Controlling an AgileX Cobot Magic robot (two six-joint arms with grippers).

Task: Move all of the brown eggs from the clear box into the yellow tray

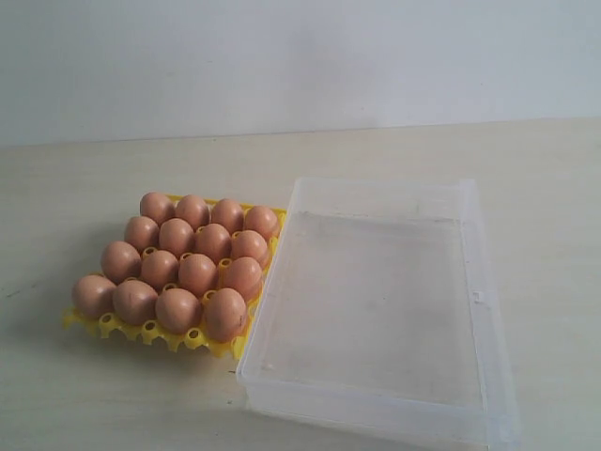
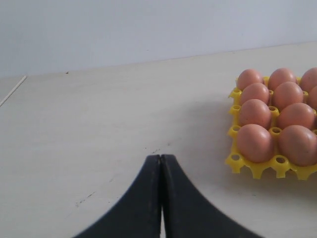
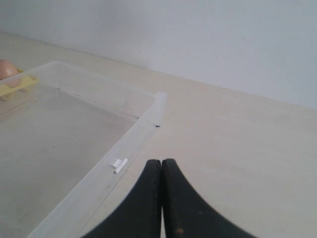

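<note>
My left gripper (image 2: 161, 157) is closed, its two black fingers pressed tip to tip with nothing between them, held well above the bare table (image 2: 99, 129) and pointing across it. The yellow tray (image 2: 257, 168) lies ahead of it and off to one side, well apart from the fingertips. My right gripper (image 3: 161, 161) is closed the same way and holds nothing; it hangs well above the table just outside the long rim of the clear box (image 3: 133, 141), near a small white tab (image 3: 118, 165) on that rim. Neither of my arms shows in the exterior view.

From that view the brown eggs (image 1: 178, 268) are all in the yellow tray, sixteen by my count, four rows of four, each standing in its own cup with yellow pegs showing between them. The tray sits to the left of the clear box, its near right corner right up against the box's left wall; I cannot tell whether they touch. Through the box's transparent floor I see only the pale tabletop
</note>
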